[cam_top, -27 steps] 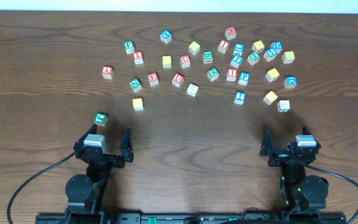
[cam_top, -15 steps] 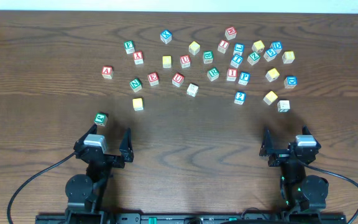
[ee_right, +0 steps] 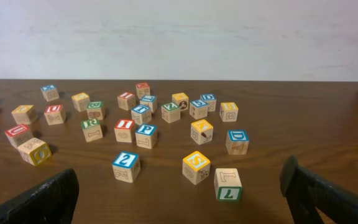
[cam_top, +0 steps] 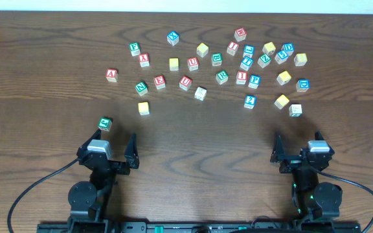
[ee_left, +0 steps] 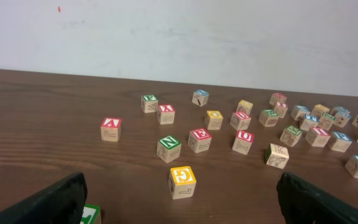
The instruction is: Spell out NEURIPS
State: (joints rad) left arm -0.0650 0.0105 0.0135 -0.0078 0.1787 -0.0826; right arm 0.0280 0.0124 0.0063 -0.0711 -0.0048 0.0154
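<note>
Bottom edge of the overhead view: left claw (cam_top: 112, 142) and right claw (cam_top: 298, 144) sat well apart over the wooden table (cam_top: 199, 142), both spread wide with nothing between the fingers. Wrist views agreed: dark fingertips showed only at the bottom corners of each frame, wide gap, no block in it. Letter blocks lay scattered across the upper half of the overhead frame, none lined up as a word. Task letters sat in a loose band through the middle of that scatter: green N block (cam_top: 141, 88) left of centre, red E block (cam_top: 160, 81) just beside it on the right, red U block (cam_top: 185, 83) a bit further right, then green R block (cam_top: 222, 77), red I block (cam_top: 241, 77) and blue P block (cam_top: 254, 81) close together right of centre. Yellow S block (ee_right: 196, 167), letter readable only from the right wrist view, sat at the lower right of the scatter, near a blue 2 block (ee_right: 126, 167) on its left and a green-lettered block (ee_right: 228, 184) at its lower right. Non-task stuff: red A block (cam_top: 111, 74) at the far left of the band; a yellow block (cam_top: 144, 108) below the N, alone; a green block (cam_top: 105, 123) alone just above the left claw's frame-left fingertip, also peeking in at the bottom left of the left wrist view beside that finger, letter unreadable.
</note>
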